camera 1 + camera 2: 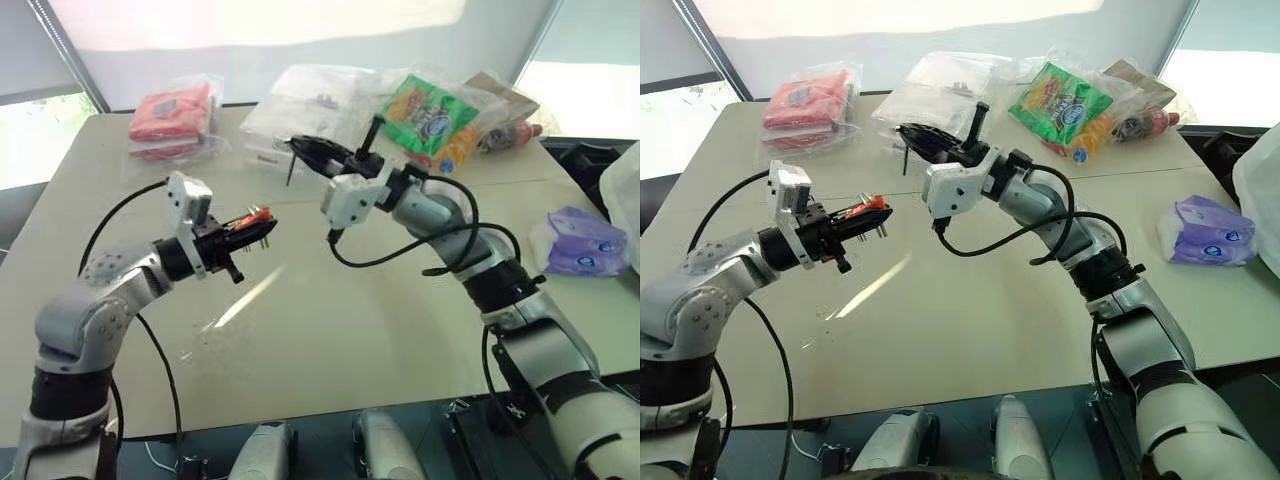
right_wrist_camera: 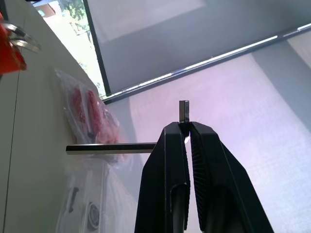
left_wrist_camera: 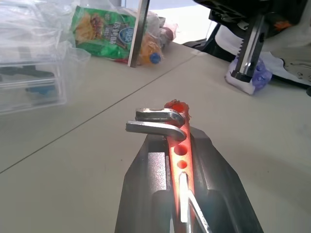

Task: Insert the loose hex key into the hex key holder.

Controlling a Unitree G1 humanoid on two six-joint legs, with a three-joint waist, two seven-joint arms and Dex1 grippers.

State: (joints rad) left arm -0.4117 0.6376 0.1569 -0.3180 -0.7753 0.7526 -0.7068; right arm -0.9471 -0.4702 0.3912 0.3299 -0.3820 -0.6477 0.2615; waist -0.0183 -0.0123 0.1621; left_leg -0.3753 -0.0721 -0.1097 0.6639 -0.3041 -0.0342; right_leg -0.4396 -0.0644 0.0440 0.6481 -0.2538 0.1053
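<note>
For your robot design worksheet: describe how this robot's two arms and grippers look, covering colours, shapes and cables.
Both arms are rounded silver-grey shells with black bands at the joints. Each wrist carries a boxy white camera housing, and a loose black cable loops along each arm. The left gripper and right gripper each have two black wedge-shaped fingers.

My arms work above a pale beige table (image 1: pixel 330 340), made of panels with a seam running across it on my right. Along its far edge lie several packets: a red packet in clear plastic (image 1: pixel 172 115) to my far left, clear plastic bags (image 1: pixel 300 100) in the middle, then a green snack bag (image 1: pixel 428 112) touching a brownish packet (image 1: pixel 497 100) and a red-capped bottle (image 1: pixel 510 133). Near the right edge, well apart from those, sits a purple tissue pack (image 1: pixel 583 241)
</note>
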